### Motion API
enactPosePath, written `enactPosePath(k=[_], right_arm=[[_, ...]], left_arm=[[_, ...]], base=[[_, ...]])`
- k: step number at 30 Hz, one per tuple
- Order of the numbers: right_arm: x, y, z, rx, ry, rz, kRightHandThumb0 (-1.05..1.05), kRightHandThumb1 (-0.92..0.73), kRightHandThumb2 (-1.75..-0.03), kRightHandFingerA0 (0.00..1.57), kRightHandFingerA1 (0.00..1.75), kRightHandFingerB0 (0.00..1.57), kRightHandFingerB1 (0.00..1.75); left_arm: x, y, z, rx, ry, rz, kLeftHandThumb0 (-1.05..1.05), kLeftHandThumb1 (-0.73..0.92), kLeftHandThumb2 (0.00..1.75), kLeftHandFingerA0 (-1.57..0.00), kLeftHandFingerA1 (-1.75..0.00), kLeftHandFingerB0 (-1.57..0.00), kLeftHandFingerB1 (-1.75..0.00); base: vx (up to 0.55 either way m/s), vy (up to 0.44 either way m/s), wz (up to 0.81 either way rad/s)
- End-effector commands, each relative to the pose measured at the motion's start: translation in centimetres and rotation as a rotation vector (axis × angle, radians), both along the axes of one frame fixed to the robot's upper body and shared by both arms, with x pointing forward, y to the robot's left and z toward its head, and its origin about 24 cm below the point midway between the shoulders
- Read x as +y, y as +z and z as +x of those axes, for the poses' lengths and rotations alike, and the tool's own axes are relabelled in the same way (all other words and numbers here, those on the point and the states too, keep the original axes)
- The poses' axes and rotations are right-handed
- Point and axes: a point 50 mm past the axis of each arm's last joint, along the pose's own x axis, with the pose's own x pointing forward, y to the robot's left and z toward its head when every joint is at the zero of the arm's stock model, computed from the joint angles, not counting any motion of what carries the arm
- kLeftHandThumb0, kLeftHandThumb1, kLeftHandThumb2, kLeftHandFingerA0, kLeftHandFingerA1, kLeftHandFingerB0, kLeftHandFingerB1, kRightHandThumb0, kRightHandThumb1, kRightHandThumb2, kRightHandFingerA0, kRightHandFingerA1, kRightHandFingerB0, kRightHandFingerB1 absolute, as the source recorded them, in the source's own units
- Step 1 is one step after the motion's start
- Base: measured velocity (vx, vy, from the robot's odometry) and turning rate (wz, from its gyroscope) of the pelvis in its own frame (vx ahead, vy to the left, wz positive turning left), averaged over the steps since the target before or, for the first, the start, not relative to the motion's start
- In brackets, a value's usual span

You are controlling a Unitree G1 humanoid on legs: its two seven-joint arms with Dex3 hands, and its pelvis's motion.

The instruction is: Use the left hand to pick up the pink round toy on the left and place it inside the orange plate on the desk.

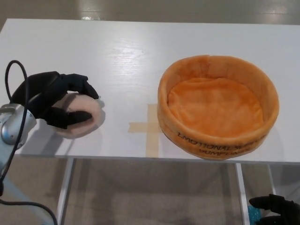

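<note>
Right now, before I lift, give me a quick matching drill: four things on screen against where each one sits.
1. pink round toy
2. orange plate
3. tape cross
4. right hand

a. below the desk edge, bottom right
b. desk's right half, empty
c. between toy and plate
d. inside the left hand

Pairs: 1-d, 2-b, 3-c, 4-a

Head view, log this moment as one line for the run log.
left hand: shut on pink round plush toy | toy: on white desk, left side | orange plush plate: empty | right hand: below desk edge, idle

Lab-like: white desk (pixel 140 51) with tape cross (pixel 149 126).
</note>
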Motion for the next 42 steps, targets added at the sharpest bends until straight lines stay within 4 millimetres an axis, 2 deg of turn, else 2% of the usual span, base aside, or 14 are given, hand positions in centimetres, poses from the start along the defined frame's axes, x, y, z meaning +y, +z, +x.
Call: enactPosePath(k=[1,10,15,17,19,25,30,31,33,34,35,40,41,42], right_arm=[[-0.4,-0.1,-0.3,0.001,-0.009,0.0,-0.1,-0.64,-0.58,0.6,0.54,0.68,0.5],[-0.3,-0.1,-0.3,0.002,-0.009,-0.002,-0.09,-0.64,-0.58,0.64,0.56,0.69,0.5],[-0.4,-0.1,-0.3,0.005,-0.002,-0.017,-0.1,-0.64,-0.58,0.6,0.53,0.68,0.5],[-0.4,0.0,-0.3,-0.002,-0.002,-0.012,-0.1,-0.64,-0.58,0.61,0.54,0.68,0.5],[-0.4,0.0,-0.3,0.001,-0.002,-0.01,-0.1,-0.64,-0.58,0.61,0.54,0.67,0.5],[-0.4,-0.1,-0.3,0.006,-0.008,-0.006,-0.1,-0.64,-0.58,0.61,0.54,0.68,0.5],[-0.4,0.0,-0.3,-0.003,-0.012,0.002,-0.12,-0.63,-0.58,0.66,0.6,0.69,0.52],[-0.4,0.0,-0.3,-0.007,-0.014,0.006,-0.1,-0.63,-0.59,0.64,0.58,0.7,0.53],[-0.4,0.0,-0.3,-0.009,-0.015,0.008,-0.1,-0.63,-0.59,0.64,0.58,0.7,0.53],[-0.4,0.0,-0.2,-0.01,-0.014,0.008,-0.08,-0.63,-0.58,0.64,0.58,0.68,0.51],[-0.4,0.1,-0.1,-0.011,-0.009,0.003,-0.09,-0.64,-0.58,0.65,0.58,0.67,0.5],[-0.2,0.1,0.1,-0.006,-0.007,0.003,-0.1,-0.64,-0.58,0.64,0.56,0.67,0.5],[-0.2,0.2,0.1,-0.009,-0.004,0.004,-0.09,-0.64,-0.58,0.62,0.56,0.68,0.51],[-0.1,0.2,0.2,-0.012,-0.002,0.005,-0.09,-0.64,-0.58,0.62,0.56,0.68,0.51]], left_arm=[[-0.3,0.4,-0.1,-0.036,-0.03,-0.026,-0.21,0.76,0.73,-0.79,-1.51,-0.85,-0.83],[-0.5,1.2,-0.2,-0.095,-0.064,-0.042,-0.2,0.76,0.71,-0.81,-1.49,-0.87,-0.74],[-0.5,3.3,0.1,-0.153,-0.071,-0.078,-0.22,0.77,0.67,-0.75,-1.58,-0.83,-0.84],[-0.5,4.5,0.2,-0.19,-0.075,-0.096,-0.21,0.76,0.7,-0.78,-1.52,-0.83,-0.74],[-0.5,6.1,0.3,-0.242,-0.088,-0.104,-0.25,0.77,0.72,-0.8,-1.54,-0.81,-0.93],[-0.8,9.0,0.9,-0.316,-0.091,-0.104,-0.25,0.77,0.71,-0.82,-1.48,-0.86,-0.78],[-3.4,12.3,1.9,-0.392,-0.148,-0.115,-0.3,0.78,0.68,-0.78,-1.57,-0.84,-0.97],[-3.9,12.7,2.0,-0.402,-0.162,-0.115,-0.28,0.77,0.67,-0.8,-1.47,-0.85,-0.91],[-4.4,13.2,2.1,-0.413,-0.178,-0.114,-0.28,0.77,0.67,-0.8,-1.47,-0.85,-0.91],[-4.9,13.5,2.2,-0.42,-0.183,-0.104,-0.3,0.78,0.68,-0.78,-1.53,-0.87,-0.77],[-6.6,14.1,2.5,-0.426,-0.212,-0.095,-0.31,0.8,0.67,-0.74,-1.63,-0.76,-1.05],[-9.8,14.5,2.7,-0.44,-0.282,-0.069,-0.33,0.77,0.64,-0.75,-1.69,-0.78,-1.08],[-10.7,14.4,2.8,-0.438,-0.291,-0.057,-0.38,0.73,0.67,-0.82,-1.64,-0.89,-0.72],[-11.5,14.3,2.9,-0.438,-0.297,-0.048,-0.38,0.73,0.67,-0.82,-1.64,-0.89,-0.72]], base=[[0.0,0.0,0.0],[0.0,0.0,0.0],[0.0,0.0,0.0],[0.0,0.0,0.0],[0.0,0.0,0.0],[0.0,0.0,0.0],[0.0,0.0,0.0],[0.0,0.0,0.0],[0.0,0.0,0.0],[0.0,0.0,0.0],[0.0,0.0,0.0],[0.0,0.0,0.0],[0.0,0.0,0.0],[0.0,0.0,0.0]])
